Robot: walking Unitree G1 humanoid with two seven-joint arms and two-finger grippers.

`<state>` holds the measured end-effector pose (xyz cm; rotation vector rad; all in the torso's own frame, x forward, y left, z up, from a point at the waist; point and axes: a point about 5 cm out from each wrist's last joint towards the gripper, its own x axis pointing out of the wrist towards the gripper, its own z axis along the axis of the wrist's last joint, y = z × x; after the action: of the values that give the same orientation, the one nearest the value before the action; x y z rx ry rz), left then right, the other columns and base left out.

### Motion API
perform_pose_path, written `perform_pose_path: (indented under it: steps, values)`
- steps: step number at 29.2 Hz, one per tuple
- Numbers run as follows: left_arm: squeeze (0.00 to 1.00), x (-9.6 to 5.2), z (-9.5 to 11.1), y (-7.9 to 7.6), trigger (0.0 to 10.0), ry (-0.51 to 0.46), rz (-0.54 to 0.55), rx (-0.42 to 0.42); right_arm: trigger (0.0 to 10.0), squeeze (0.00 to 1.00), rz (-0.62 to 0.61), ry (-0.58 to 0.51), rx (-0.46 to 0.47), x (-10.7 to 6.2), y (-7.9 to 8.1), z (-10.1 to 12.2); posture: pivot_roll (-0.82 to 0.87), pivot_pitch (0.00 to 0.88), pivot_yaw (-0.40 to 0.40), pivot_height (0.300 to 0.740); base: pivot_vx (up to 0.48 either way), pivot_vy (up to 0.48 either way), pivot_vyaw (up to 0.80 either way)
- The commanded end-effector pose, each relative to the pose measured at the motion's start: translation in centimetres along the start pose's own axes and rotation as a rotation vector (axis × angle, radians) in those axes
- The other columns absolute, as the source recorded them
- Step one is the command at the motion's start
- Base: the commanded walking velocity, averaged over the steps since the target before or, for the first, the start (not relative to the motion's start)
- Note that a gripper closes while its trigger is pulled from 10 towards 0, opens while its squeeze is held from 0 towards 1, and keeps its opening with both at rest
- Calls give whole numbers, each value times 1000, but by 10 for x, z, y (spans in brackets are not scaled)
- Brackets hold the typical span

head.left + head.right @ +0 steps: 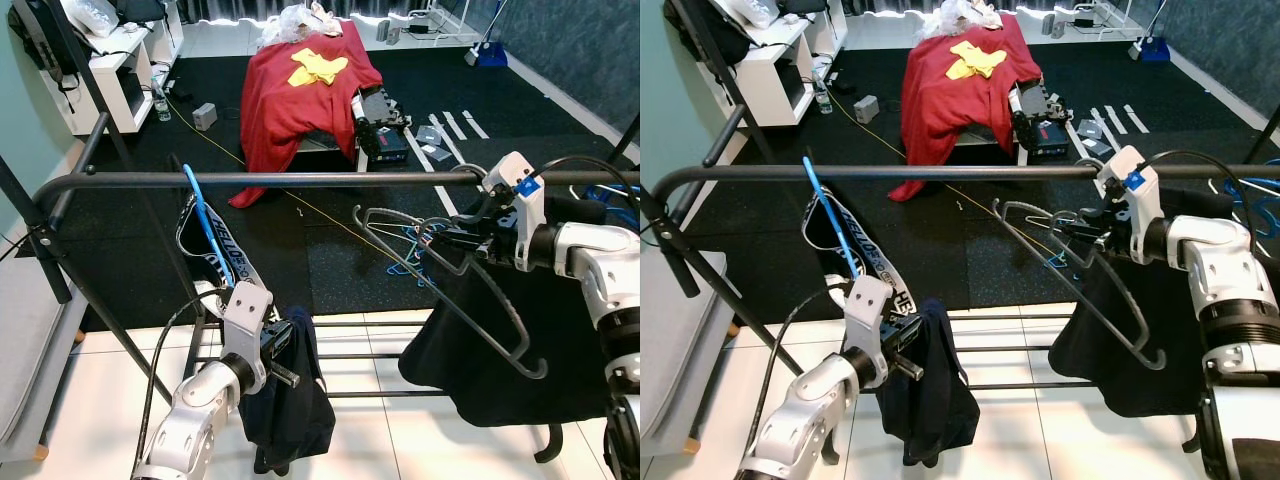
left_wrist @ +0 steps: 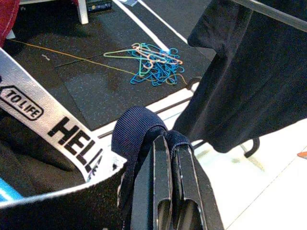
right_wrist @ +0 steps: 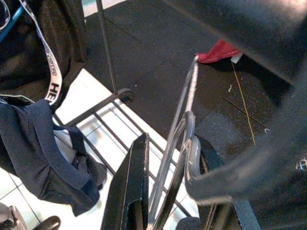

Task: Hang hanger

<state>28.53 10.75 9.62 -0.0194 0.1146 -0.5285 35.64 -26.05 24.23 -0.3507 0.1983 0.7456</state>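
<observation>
A grey wire hanger [image 1: 440, 290] is held near its hook by the right pincer [image 1: 452, 238], just below the rail [image 1: 250, 180]. It looks light and springy (likely slippery), so it's best gripped at the neck. A dark garment [image 1: 290, 400] is pinched in the left pincer [image 1: 285, 352].

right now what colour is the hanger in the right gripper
Grey, a bare wire hanger, clearest in the left eye view.

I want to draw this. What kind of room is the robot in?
Probably a room at home used for laundry: a clothes rack with dark clothes on it, a pile of hangers on the floor, and a white shelf.
</observation>
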Motion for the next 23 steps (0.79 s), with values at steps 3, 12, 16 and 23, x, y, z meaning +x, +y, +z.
perform_pose_path:
  steps: [3,12,16,23]
  values:
    - [0,1,3,1,10000,0,-18,22,10000,0,-1,14,12,-5,0,0,-80,116,33,740,0,0,0]
    - [0,2,3,2,10000,3,-24,29,196,0,24,130,69,-6,10,-15,-74,105,30,740,0,0,0]
    - [0,3,3,2,10000,3,-26,33,0,0,30,158,84,-7,12,-20,-74,94,30,740,0,0,0]
    - [0,5,4,2,10000,-1,-29,39,0,0,16,159,81,-9,10,-18,-75,82,31,740,0,0,0]
